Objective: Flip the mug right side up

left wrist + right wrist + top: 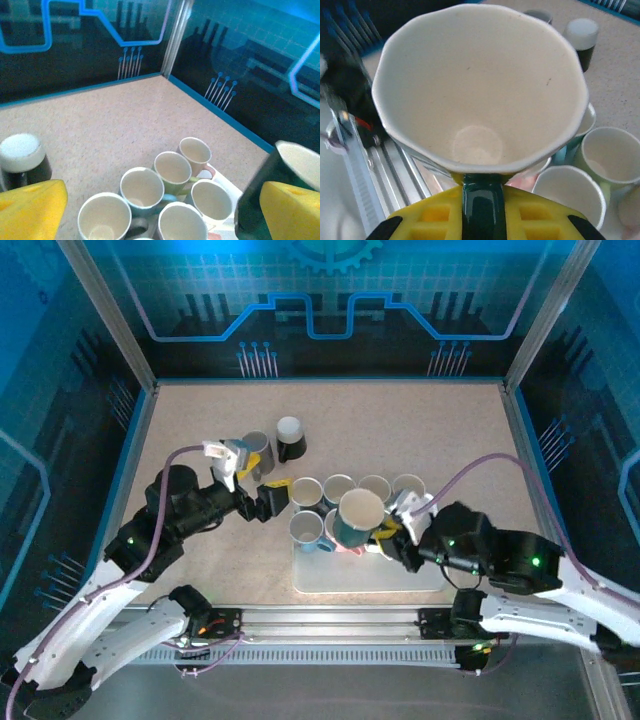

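Right gripper point(481, 207) is pinched nearly shut on the handle of the dark green mug point(480, 85), handle running down between the yellow fingers point(435, 215). One green mug, mouth up, cream inside, held above the near part of the tray point(370, 575), over the cluster. Left gripper point(161, 212) is spread wide, nothing in it, hovering just left of the cluster. Seven pale mugs point(142, 187) stand mouth up, packed together on the one tray. Two more mugs sit off the tray on the table point(440, 430), farther back: one black mug point(289, 438) with a flat white top, looks mouth-down, and one grey mug point(257, 448) just beside it, orientation unclear. Top view gives five pale mugs clearly, with the other two mostly hidden under the held mug; left wrist view counts all seven and catches the green mug at its right edge. Right wrist view shows the handle grip and the mug's bare inside, which the top view cannot resolve. Grey mug is a sliver at the top edge there.
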